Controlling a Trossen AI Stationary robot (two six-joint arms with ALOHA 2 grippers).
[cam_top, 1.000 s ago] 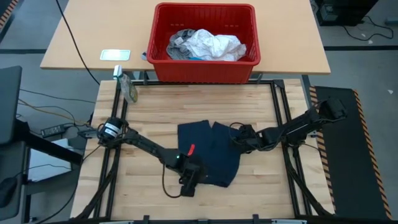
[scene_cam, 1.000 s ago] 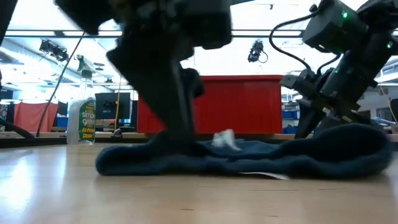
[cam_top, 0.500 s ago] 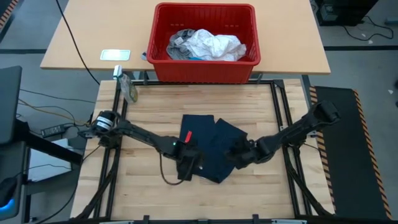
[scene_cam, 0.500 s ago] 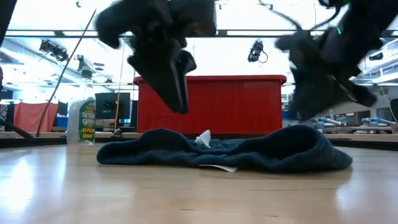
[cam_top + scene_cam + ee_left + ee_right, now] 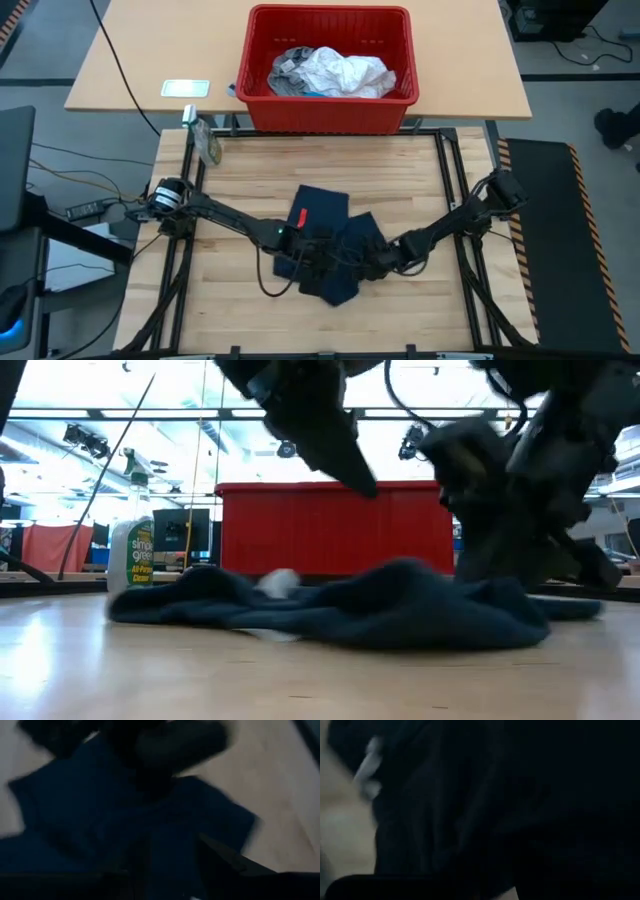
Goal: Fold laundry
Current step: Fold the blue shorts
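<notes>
Since the earlier frames both arms have closed in toward the middle of the worktop, and the navy garment has gone from a flatter spread to a rumpled, skewed one.

Far left in the high view: a spray bottle lies at the worktop's back-left corner; the low view shows it upright-looking beside the cloth line, well apart from the garment.

Left arm reaches in from the left edge; left gripper sits over the left part of the navy garment. A small red tag shows just beside the arm's wrist. The left gripper is part open, not closed on cloth; dark fingers merge with dark fabric in the left wrist view.

Centre: navy garment lies on the worktop between the two grippers, front half of the surface, rumpled with a raised fold. A pale label patch shows on its left side in the low view.

Right arm comes in from the right edge; right gripper is down at the garment's right edge, touching the cloth. Its state: cannot tell, the right wrist view is filled with dark fabric.

Behind the worktop, on a separate table: red basket holding white laundry and grey laundry.
</notes>
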